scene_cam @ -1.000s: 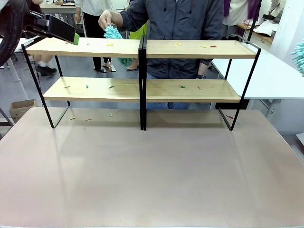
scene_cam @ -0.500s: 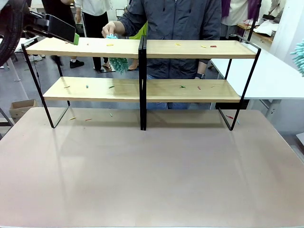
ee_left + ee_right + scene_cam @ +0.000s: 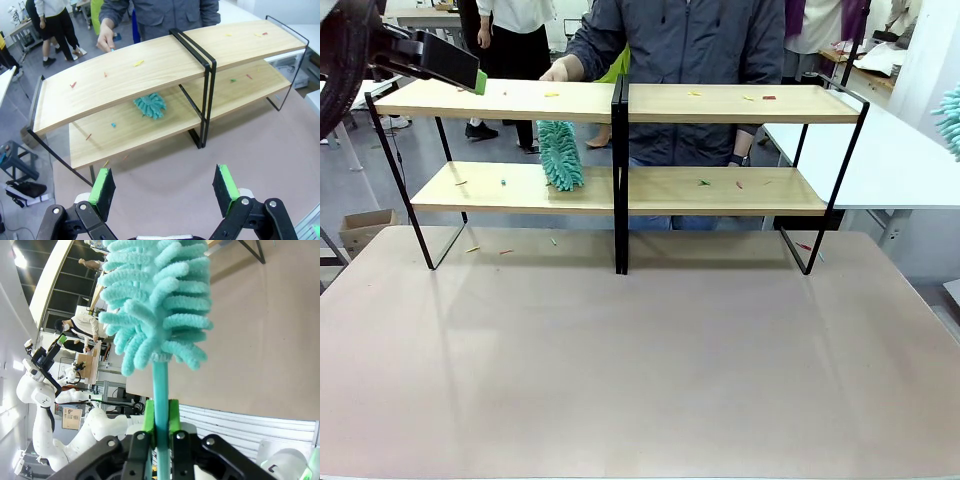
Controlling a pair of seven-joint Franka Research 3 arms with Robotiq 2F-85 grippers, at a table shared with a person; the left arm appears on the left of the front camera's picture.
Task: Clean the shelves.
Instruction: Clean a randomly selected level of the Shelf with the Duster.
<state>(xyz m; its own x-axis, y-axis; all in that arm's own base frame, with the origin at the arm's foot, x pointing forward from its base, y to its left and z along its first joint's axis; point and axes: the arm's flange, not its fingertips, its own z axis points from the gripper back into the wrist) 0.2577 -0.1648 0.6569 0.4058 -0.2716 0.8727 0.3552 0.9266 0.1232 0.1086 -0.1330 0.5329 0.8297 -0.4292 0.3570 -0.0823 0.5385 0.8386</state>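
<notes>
The shelves [image 3: 740,103] stand ahead of the left pincer [image 3: 165,184], beyond its fingertips and apart from them, the two long wood boards running across its line of sight, with the black central post slightly to the side of its right finger. From the front, the left pincer [image 3: 472,76] shows at the level of the rack's top board, at the board's left end. Its jaws stand wide apart with nothing between the green pads.

Small coloured scraps [image 3: 138,63] lie scattered on both boards [image 3: 551,94], ahead of the left pincer. On the lower board, just to the left-finger side of the post, rests the fluffy head of the person's duster [image 3: 150,105], hanging down behind the top board [image 3: 560,155]. The person's hand [image 3: 556,70] is at the far edge of the top board [image 3: 106,39], farther from the left pincer than the duster head.

The right pincer [image 3: 160,422] is clamped tight on the thin stem of a teal duster [image 3: 155,305], whose shaggy head rises straight out beyond its fingertips. That head shows at the far right edge of the front view [image 3: 950,118], well apart from the rack. The table [image 3: 640,360] spreads below both pincers
</notes>
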